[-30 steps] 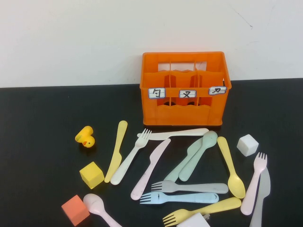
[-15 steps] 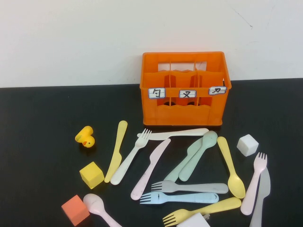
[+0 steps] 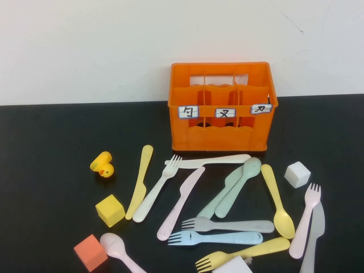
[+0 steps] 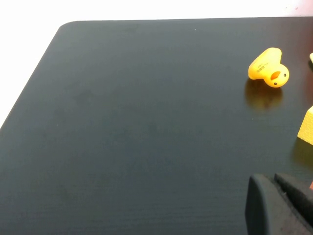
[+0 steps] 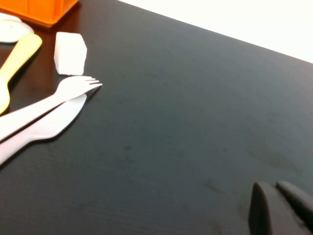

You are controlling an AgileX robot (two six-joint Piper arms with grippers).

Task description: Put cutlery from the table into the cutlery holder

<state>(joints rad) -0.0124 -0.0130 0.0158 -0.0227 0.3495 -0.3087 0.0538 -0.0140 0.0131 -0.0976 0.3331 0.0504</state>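
Crate (image 3: pixel 222 108): I see it orange, upright at the back of the table (image 3: pixel 51 148), three white labels on its front; I take it as my landmark
Cutlery: all lying flat on the table in front of the crate
White knife (image 3: pixel 207 161): nearest the crate, just before its front wall
Yellow knife (image 3: pixel 140 181), mint fork (image 3: pixel 156 189), pink knife (image 3: pixel 181 202): front-left of the crate
Mint spoon and mint knife (image 3: pixel 236 186): straight in front of the crate, side by side
Yellow spoon (image 3: pixel 278 201): front-right of the crate
Pink fork (image 3: pixel 305 220) and grey knife (image 3: pixel 313 239): further front-right, side by side, past the white cube (image 3: pixel 297 174)
Grey fork (image 3: pixel 227 225), blue fork (image 3: pixel 215 238), yellow fork (image 3: pixel 243 253): well in front of the crate
Pink spoon (image 3: pixel 121 252): far front-left of the crate, beside the orange cube (image 3: pixel 90 252)
Duck (image 3: pixel 102 165), yellow cube (image 3: pixel 110 210): left of the crate, among the cutlery's edge
Left gripper (image 4: pixel 281 205): only a dark tip shows on my wrist camera, well left of the crate, over bare table near the duck; its fingers are shut, empty
Right gripper (image 5: pixel 281 208): dark tip over bare table right of the crate; fingers shut, empty
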